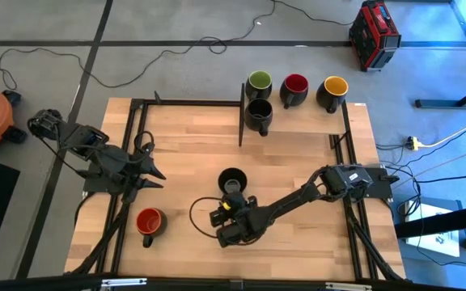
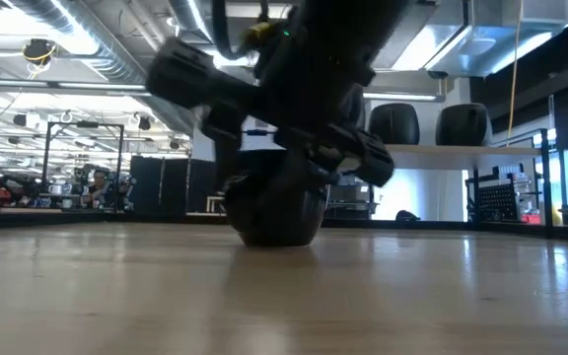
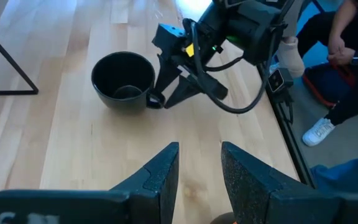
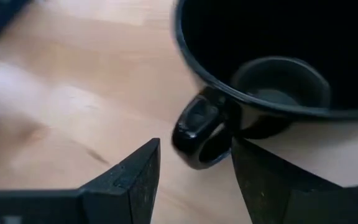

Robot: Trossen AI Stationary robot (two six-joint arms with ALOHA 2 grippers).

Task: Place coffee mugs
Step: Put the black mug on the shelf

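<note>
A black-inside mug [image 1: 232,179] stands upright on the wooden table near its middle, its handle [image 4: 201,134] pointing toward the near edge. My right gripper [image 4: 194,171] is open and low at the mug's near side [image 1: 231,196], one finger on either side of the handle without clear touch. In the low view, that gripper [image 2: 309,148] hangs over the mug [image 2: 274,212]. My left gripper [image 3: 199,165] is open and waits above the table's left part [image 1: 152,171]. A red-inside mug [image 1: 150,221] stands near the near-left. Green [image 1: 259,81], red [image 1: 295,83], yellow [image 1: 335,85] and black [image 1: 259,113] mugs stand at the far edge.
A black metal frame runs round the table, with an upright bar [image 1: 242,113] beside the far mugs. A cable loop [image 1: 201,212] lies beside my right arm. A seated person [image 3: 347,50] shows beyond the table's near edge. Bare wood lies between the red-inside mug and the middle.
</note>
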